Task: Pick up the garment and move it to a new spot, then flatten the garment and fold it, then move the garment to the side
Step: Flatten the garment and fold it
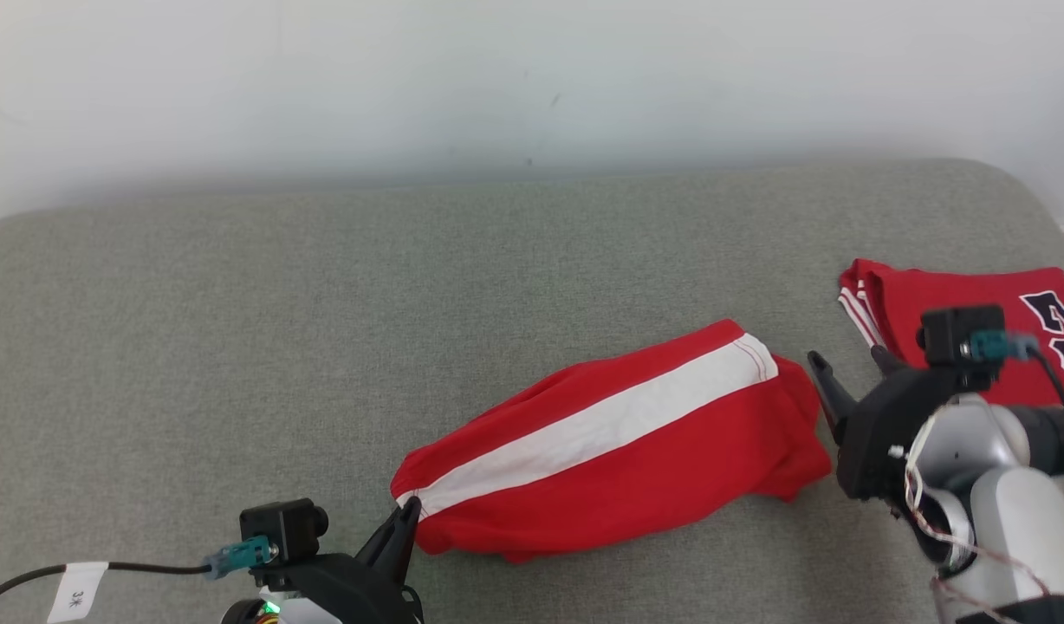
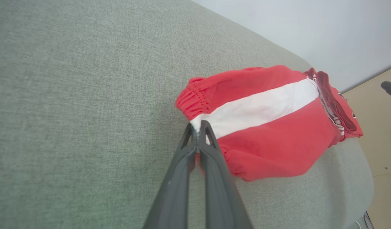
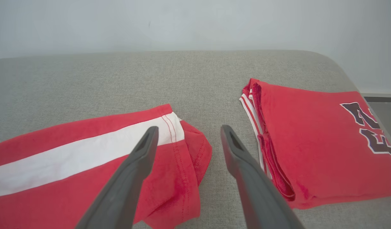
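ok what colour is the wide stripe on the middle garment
White, on a red garment; clearest in the left wrist view.

- A grey fabric surface is carrying two pieces of clothing.
- A striped red garment is lying near its middle.
- A folded red jersey is resting by its right edge.

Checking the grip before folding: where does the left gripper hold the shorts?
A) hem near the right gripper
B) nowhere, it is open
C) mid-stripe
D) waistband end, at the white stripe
D: the left gripper is shut on the shorts where the stripe meets the waistband.
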### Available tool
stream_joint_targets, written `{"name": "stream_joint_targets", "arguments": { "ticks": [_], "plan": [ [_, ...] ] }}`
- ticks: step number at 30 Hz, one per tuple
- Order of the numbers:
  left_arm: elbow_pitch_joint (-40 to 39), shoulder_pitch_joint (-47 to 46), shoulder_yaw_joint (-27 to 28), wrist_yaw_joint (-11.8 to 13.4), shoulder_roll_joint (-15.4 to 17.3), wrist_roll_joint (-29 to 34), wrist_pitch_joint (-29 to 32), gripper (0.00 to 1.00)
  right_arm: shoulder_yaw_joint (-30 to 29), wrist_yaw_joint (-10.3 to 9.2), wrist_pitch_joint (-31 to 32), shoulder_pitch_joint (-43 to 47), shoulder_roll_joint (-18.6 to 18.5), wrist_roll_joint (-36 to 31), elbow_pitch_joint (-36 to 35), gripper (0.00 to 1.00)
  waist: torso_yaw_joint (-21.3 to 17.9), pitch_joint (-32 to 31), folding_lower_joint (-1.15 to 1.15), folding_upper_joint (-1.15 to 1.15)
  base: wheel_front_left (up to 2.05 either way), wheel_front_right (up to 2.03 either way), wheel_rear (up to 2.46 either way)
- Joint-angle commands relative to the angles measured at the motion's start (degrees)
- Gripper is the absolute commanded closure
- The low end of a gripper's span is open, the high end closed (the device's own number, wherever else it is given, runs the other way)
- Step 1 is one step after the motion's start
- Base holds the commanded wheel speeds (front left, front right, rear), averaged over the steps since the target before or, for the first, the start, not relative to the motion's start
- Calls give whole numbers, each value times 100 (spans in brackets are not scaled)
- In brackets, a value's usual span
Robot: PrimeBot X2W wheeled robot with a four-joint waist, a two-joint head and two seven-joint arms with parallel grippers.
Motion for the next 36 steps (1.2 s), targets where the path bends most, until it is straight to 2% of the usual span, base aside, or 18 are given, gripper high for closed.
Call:
{"name": "stream_joint_targets", "arguments": {
  "ticks": [1,6,13,14,16,17,18,24,28,29,30,31,32,36],
  "plan": [
    [-6,-89,-14,-31,15,25,-35,100,2,-10,165,-114,-43,9,78,0,61,62,0,0,0,0,0],
    [32,-164,-77,-55,18,87,-37,100,103,-11,804,-808,-265,206,721,0,214,251,0,0,0,0,0],
    [100,-331,-170,-94,-47,136,-84,100,338,-11,864,-1493,-432,318,1739,1,388,474,0,0,0,0,0],
    [112,-362,-186,-105,-55,143,-90,100,389,-11,868,-1543,-451,339,1853,6,409,497,0,0,0,0,0],
    [133,-374,-207,-118,-75,148,-106,100,492,-11,849,-1630,-483,420,2048,27,438,528,0,0,0,0,0],
    [145,-386,-215,-125,-80,144,-113,100,538,-11,861,-1680,-495,472,2136,31,449,543,0,0,0,0,0],
    [156,-402,-219,-134,-82,140,-125,100,577,-11,874,-1728,-518,505,2212,50,455,549,0,0,0,0,0],
    [224,-424,-225,-144,-84,98,-159,100,724,-11,725,-1796,-607,621,2436,69,462,537,0,0,0,0,0],
    [253,-424,-204,-122,-72,69,-181,100,803,-11,673,-1789,-672,684,2559,96,445,485,0,0,0,0,0],
    [252,-421,-197,-109,-67,68,-175,100,803,-11,662,-1791,-675,700,2586,97,443,473,0,0,0,0,0],
    [247,-416,-191,-101,-59,66,-181,100,806,-11,636,-1794,-665,730,2594,87,442,465,0,0,0,0,0],
    [236,-411,-189,-94,-53,64,-183,100,821,-11,595,-1798,-648,770,2597,65,444,460,0,0,0,0,0],
    [225,-406,-190,-95,-45,62,-183,100,832,-11,563,-1801,-634,803,2613,0,446,457,0,0,0,0,0],
    [193,-389,-205,-61,-24,63,-166,100,840,-11,465,-1857,-552,1000,2666,0,472,465,0,0,0,0,0]
  ]
}}
